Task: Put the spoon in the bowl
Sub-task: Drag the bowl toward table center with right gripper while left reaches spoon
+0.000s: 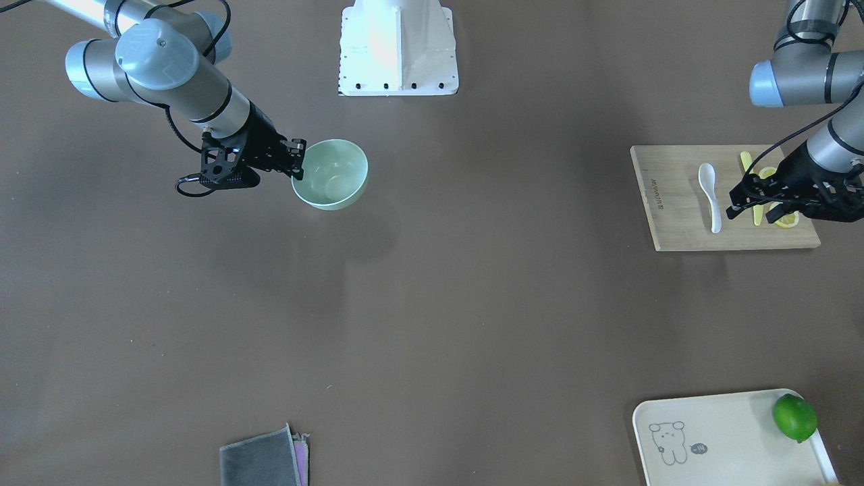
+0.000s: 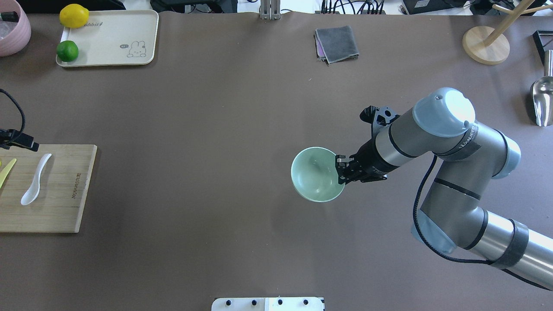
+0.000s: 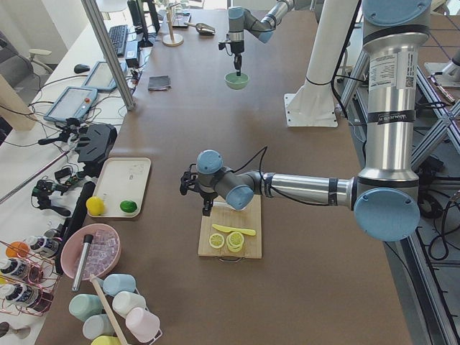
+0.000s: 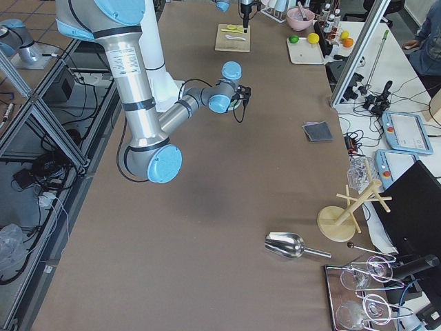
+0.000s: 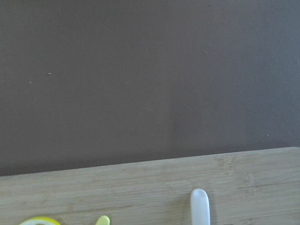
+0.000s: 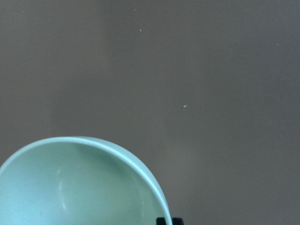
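The right gripper (image 1: 297,160) clamps the rim of the bowl (image 1: 337,177), mid-table toward the robot-side edge. The spoon (image 1: 711,199) lies on the cutting board (image 1: 668,216) at the table's left edge. The left gripper (image 1: 733,206) hangs just beside the spoon; it is mostly open.

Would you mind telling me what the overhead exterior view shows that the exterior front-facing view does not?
Only overhead: a lemon on the tray, a metal scoop, a wooden stand. Only front-facing: lemon slices beneath the left hand. Both: the right hand gripping the bowl by its rim, the spoon lying on the cutting board, a lime, a grey cloth.
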`<state>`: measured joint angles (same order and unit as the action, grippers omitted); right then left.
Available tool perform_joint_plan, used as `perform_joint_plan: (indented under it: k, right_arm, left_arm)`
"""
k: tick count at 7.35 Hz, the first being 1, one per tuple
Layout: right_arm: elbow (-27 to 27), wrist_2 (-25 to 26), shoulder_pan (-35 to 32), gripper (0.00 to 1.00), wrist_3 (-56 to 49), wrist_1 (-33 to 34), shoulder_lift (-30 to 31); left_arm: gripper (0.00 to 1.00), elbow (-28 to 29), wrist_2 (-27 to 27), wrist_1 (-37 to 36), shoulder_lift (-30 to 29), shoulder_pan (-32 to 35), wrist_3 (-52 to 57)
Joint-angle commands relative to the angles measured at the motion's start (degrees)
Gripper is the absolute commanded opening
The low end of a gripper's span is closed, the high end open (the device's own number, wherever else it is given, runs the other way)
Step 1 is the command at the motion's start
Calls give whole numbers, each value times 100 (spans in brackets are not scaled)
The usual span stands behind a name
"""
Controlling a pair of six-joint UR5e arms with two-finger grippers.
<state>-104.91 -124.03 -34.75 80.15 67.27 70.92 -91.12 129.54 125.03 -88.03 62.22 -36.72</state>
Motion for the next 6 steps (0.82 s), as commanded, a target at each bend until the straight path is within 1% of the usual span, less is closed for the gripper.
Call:
perform_joint_plan:
  k: [1, 3, 4, 5, 6]
  right_arm:
    - [6, 238, 249, 0, 132, 337, -253]
    - [41, 256, 302, 0, 132, 375, -315]
    - [67, 352, 354, 0, 132, 375, -350]
    - [67, 362, 355, 0, 132, 375, -359]
    - [93, 397, 390, 0, 132, 375, -377]
  left_arm:
    - [82, 33, -8, 4, -74, -227, -142]
    - [81, 77, -8, -14, -74, -438, -125]
    - [76, 85, -17, -14, -56, -526, -98]
    - [62, 68, -17, -14, -47, -527, -115]
    - [58, 77, -25, -23, -4, -553, -107]
